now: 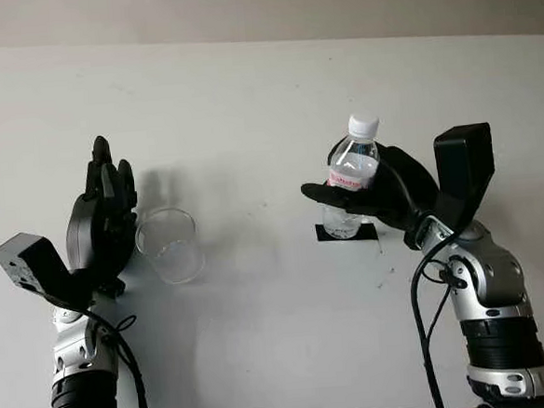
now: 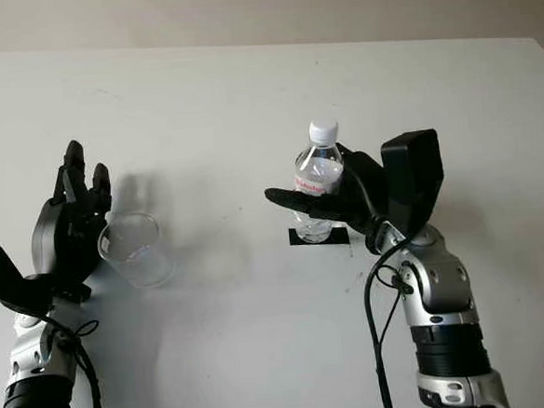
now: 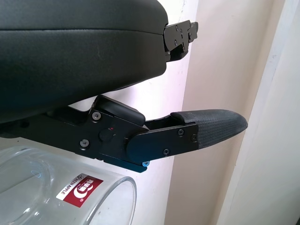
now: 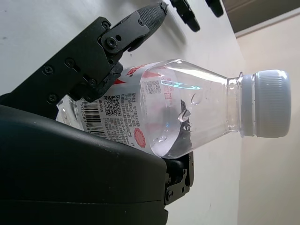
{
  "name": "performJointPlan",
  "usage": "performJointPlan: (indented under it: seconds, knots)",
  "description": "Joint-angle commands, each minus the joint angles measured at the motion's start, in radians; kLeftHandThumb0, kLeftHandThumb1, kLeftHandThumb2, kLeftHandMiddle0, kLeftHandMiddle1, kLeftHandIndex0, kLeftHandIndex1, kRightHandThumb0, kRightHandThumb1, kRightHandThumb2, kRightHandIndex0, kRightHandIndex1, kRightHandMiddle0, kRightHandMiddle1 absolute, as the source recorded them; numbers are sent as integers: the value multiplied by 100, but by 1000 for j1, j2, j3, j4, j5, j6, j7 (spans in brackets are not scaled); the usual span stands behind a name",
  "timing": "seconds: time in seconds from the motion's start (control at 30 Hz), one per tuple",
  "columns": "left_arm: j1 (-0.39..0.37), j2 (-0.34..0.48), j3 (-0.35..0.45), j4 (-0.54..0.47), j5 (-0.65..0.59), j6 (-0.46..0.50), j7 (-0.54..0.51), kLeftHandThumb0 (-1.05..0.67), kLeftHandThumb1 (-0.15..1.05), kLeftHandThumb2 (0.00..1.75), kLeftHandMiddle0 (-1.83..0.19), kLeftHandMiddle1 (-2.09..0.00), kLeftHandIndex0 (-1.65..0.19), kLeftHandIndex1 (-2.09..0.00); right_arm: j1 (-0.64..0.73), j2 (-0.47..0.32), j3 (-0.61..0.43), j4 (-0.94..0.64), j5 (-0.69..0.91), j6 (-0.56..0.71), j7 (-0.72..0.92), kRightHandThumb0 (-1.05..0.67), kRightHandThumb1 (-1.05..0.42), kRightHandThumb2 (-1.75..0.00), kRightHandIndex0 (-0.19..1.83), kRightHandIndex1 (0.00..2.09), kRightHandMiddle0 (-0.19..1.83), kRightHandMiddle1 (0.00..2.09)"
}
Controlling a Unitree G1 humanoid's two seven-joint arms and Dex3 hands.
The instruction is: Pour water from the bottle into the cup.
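A clear plastic water bottle (image 1: 359, 146) with a white cap and a red label stands upright on a black mark (image 1: 367, 233) right of the table's middle. My right hand (image 1: 345, 182) is closed around it: the thumb (image 1: 323, 193) crosses in front of the label, the other fingers reach behind, and the palm is against the bottle (image 4: 187, 112). A clear empty cup (image 1: 169, 244) stands at the left. My left hand (image 1: 104, 211) is open just left of the cup (image 3: 61, 192), palm toward it, close to its wall.
The white table (image 1: 264, 92) stretches bare between cup and bottle and toward the far edge. A pale wall runs behind it. Cables hang along both forearms near the table's front edge.
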Motion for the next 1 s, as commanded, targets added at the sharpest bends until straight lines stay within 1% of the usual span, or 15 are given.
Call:
performJointPlan:
  seconds: [0.0, 0.1, 0.13, 0.23, 0.3, 0.33, 0.37, 0.4, 0.43, 0.47, 0.53, 0.63, 0.7, 0.77, 0.97]
  knots:
    - [2, 9, 3, -2, -3, 0, 0, -87, 105, 59, 19, 0, 19, 0, 32, -13, 16, 7, -10, -8, 14, -32, -105, -18, 88, 209, 32, 209]
    - [2, 10, 4, 1, -5, -2, -3, -87, 105, 58, 19, 0, 19, 0, 44, -20, 22, 6, -20, -20, 31, -34, -105, -16, 78, 209, 22, 209]
    - [2, 10, 5, 2, -8, -2, -7, -86, 105, 58, 19, 0, 19, 0, 48, -24, 26, 3, -27, -23, 34, -37, -104, -12, 59, 209, 11, 209]
    - [1, 8, 7, 6, -8, -4, -6, -86, 105, 58, 19, 0, 19, 0, 61, -32, 39, -5, -56, -47, 30, -45, -99, -5, 14, 209, -1, 209]
    - [2, 8, 6, 4, -4, -2, -1, -86, 105, 58, 19, 0, 19, 0, 73, -34, 40, -12, -63, -72, 36, -47, -96, -5, 0, 209, -5, 209]
    - [3, 8, 5, 3, -3, -1, 1, -86, 105, 58, 19, 0, 19, 0, 78, -34, 39, -12, -62, -83, 42, -49, -93, -4, -11, 198, -14, 201]
    - [4, 8, 5, 1, -3, 0, 1, -87, 105, 58, 19, 0, 19, 0, 85, -34, 37, -12, -59, -95, 52, -50, -92, -4, -15, 185, -16, 191]
    - [4, 8, 5, 1, -4, 1, 1, -86, 105, 58, 19, 0, 19, 0, 90, -33, 36, -11, -58, -103, 58, -51, -91, -5, -17, 164, -18, 170]
    - [4, 8, 4, 0, -2, 0, 1, -86, 105, 58, 19, 0, 19, 0, 94, -36, 39, -10, -60, -112, 68, -51, -90, -5, -18, 153, -18, 157]
    - [5, 8, 3, 1, 0, -4, 0, -86, 105, 58, 19, 0, 19, 0, 99, -44, 47, -11, -70, -124, 76, -53, -90, -5, -19, 129, -19, 138]
    - [5, 8, 4, 1, -2, -4, -1, -85, 105, 59, 19, 0, 19, 0, 111, -55, 63, -14, -97, -152, 82, -56, -89, -5, -19, 98, -19, 108]
    - [4, 7, 6, 3, -7, 1, -3, -85, 105, 59, 19, 0, 19, 0, 130, -58, 76, -18, -129, -200, 74, -60, -87, -5, -19, 68, -19, 76]
    - [3, 7, 6, 4, -6, 0, -3, -86, 105, 58, 19, 0, 19, 0, 140, -56, 76, -18, -140, -223, 69, -61, -88, -5, -15, 38, -16, 50]
    - [4, 9, 2, 3, 0, -2, -3, -86, 105, 59, 19, 0, 19, 0, 148, -52, 70, -7, -146, -249, 63, -63, -88, -5, -14, 19, -14, 31]
    - [6, 7, 2, 0, -1, -3, -4, -85, 105, 61, 19, 0, 19, 0, 170, -44, 47, 82, -166, -387, 27, -72, -88, -5, -19, 1, -19, 11]
